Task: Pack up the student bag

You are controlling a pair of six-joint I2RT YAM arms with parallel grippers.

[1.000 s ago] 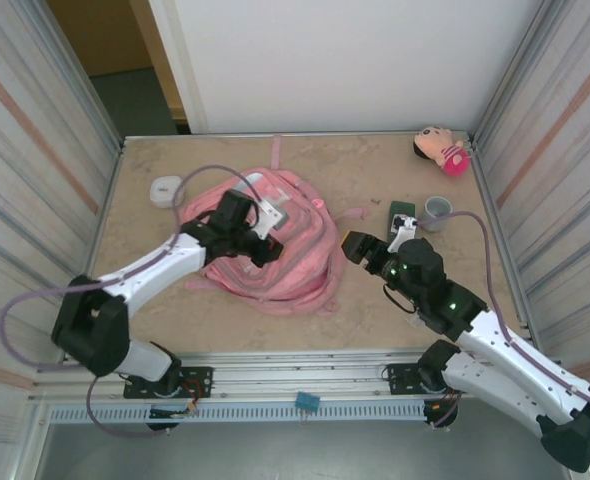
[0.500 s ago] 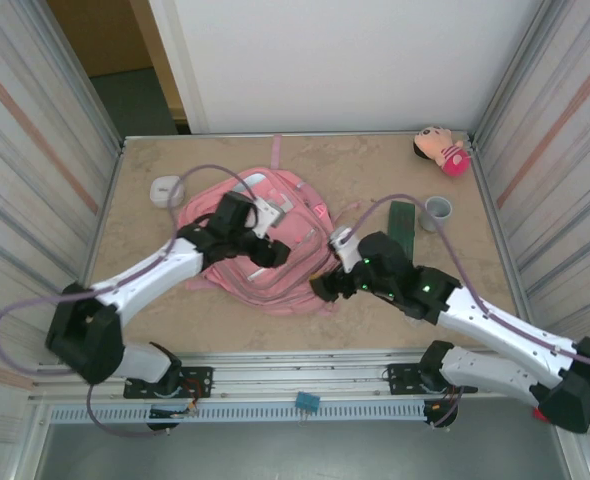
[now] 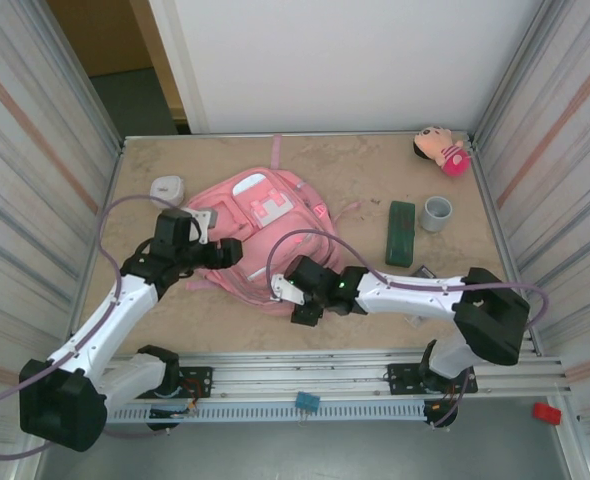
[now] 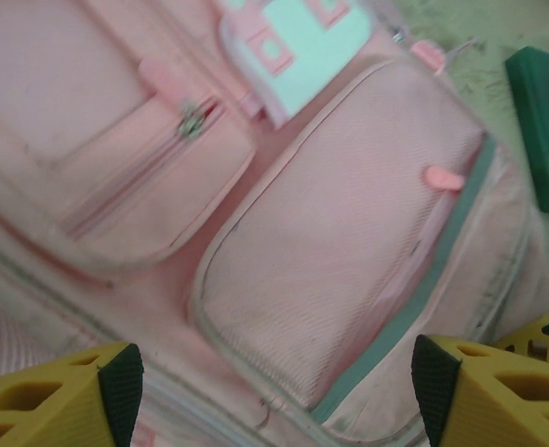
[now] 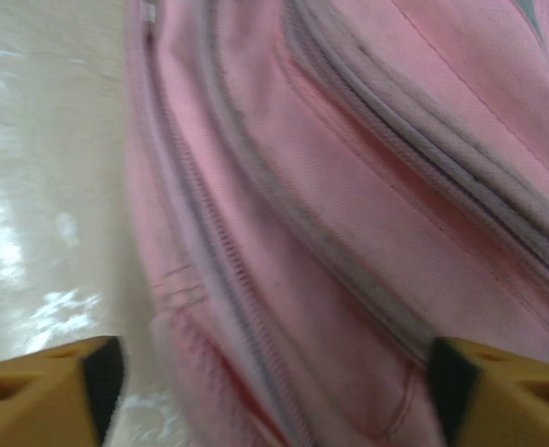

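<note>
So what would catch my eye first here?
The large pink fabric backpack lying flat mid-table grabs you first, with the robot's left gripper and right gripper at its near side, both open. Next comes the small pink plush doll in the far right corner, then a dark green flat case beside a grey cup.

There is one pink fabric backpack [image 3: 265, 225], one flat dark-green rectangular case [image 3: 401, 233], one small grey cup [image 3: 436, 212], one pink plush doll [image 3: 440, 150] and one small white rounded object [image 3: 165, 188].
</note>
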